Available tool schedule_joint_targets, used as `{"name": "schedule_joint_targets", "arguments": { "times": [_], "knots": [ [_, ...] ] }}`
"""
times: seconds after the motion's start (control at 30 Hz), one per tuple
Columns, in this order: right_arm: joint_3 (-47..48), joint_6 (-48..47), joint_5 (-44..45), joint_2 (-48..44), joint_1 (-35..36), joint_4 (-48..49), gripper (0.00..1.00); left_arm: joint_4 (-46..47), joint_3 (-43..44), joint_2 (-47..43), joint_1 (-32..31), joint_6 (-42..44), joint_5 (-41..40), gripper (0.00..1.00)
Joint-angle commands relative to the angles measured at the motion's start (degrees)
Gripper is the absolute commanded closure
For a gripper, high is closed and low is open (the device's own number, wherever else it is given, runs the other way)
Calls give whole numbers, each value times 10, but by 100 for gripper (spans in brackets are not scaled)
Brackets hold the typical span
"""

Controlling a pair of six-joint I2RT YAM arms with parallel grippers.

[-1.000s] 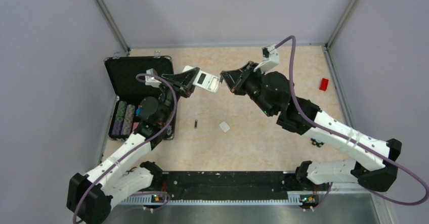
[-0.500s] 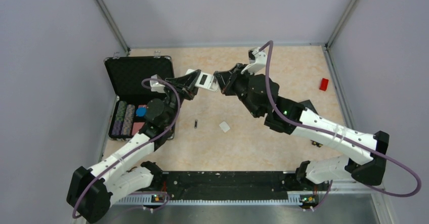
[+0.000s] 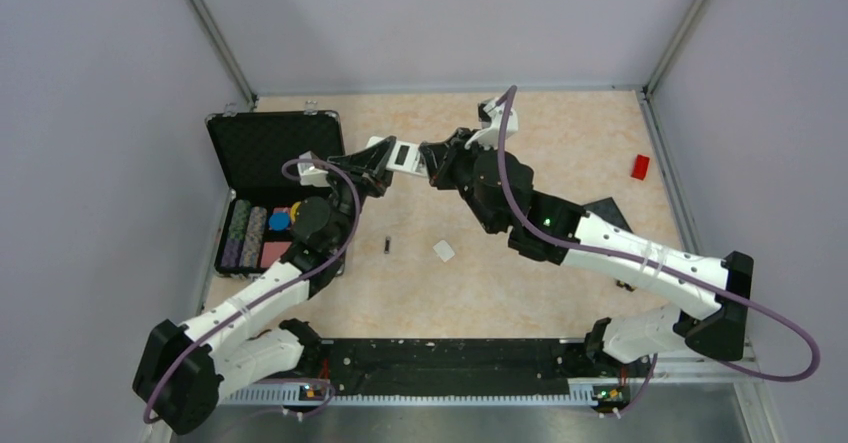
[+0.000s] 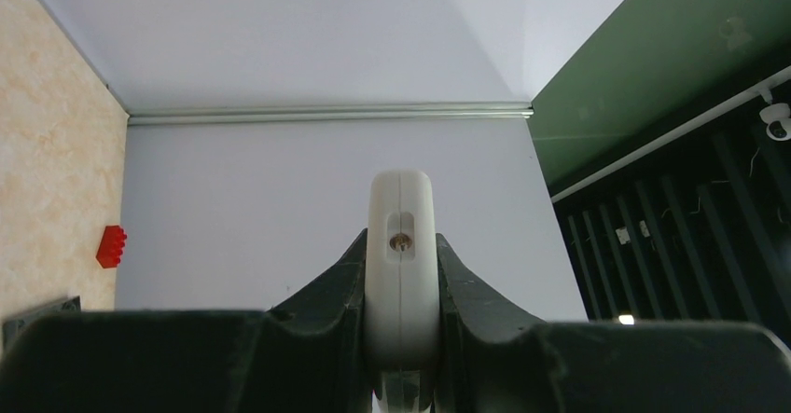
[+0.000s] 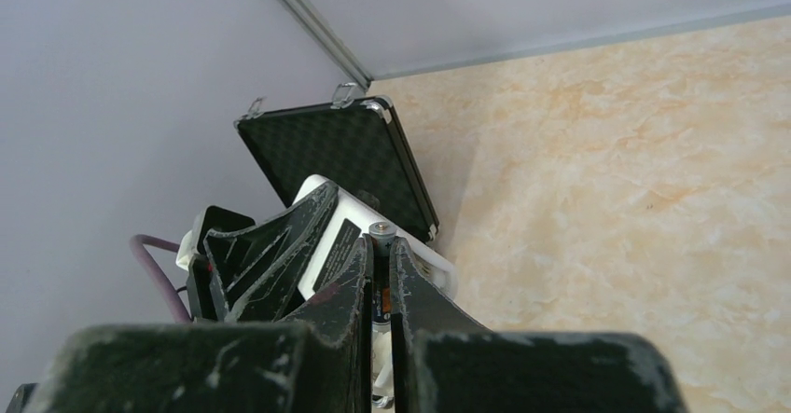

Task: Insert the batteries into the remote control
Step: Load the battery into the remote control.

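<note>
You had the left gripper [image 3: 373, 165] clamped on the remote control [image 3: 402, 156], held aloft, with the right gripper [image 3: 431, 157] pinching one battery [image 5: 381, 236] right at it. I'd have squared that battery to the slot [image 3: 403, 153] and eased in slow. The other battery [image 3: 388, 247] lay on the tabletop [image 3: 560, 163].

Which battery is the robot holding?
The battery pinched in the right gripper, up next to the remote control. The other battery lies alone on the table, touching no gripper.

The right gripper [image 5: 382, 245] hid all but the tip of one battery [image 5: 381, 233]; the remote control [image 4: 401, 245] showed its back, face unseen.
</note>
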Motion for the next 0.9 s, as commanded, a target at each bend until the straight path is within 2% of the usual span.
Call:
{"name": "schedule_joint_targets", "arguments": {
  "times": [0.0, 0.3, 0.77, 0.87],
  "knots": [
    [10, -6, 20, 5, 11, -2, 98, 102, -6, 4, -6, -14, -13, 100],
    [18, 11, 19, 17, 11, -29, 93, 134, -9, 14, -10, 1, -23, 100],
    [37, 46, 57, 23, 12, -75, 77, 131, -22, 7, -10, -8, -31, 100],
    [38, 48, 59, 23, 12, -77, 76, 131, -26, 7, -10, -11, -31, 100]
  ]
}}
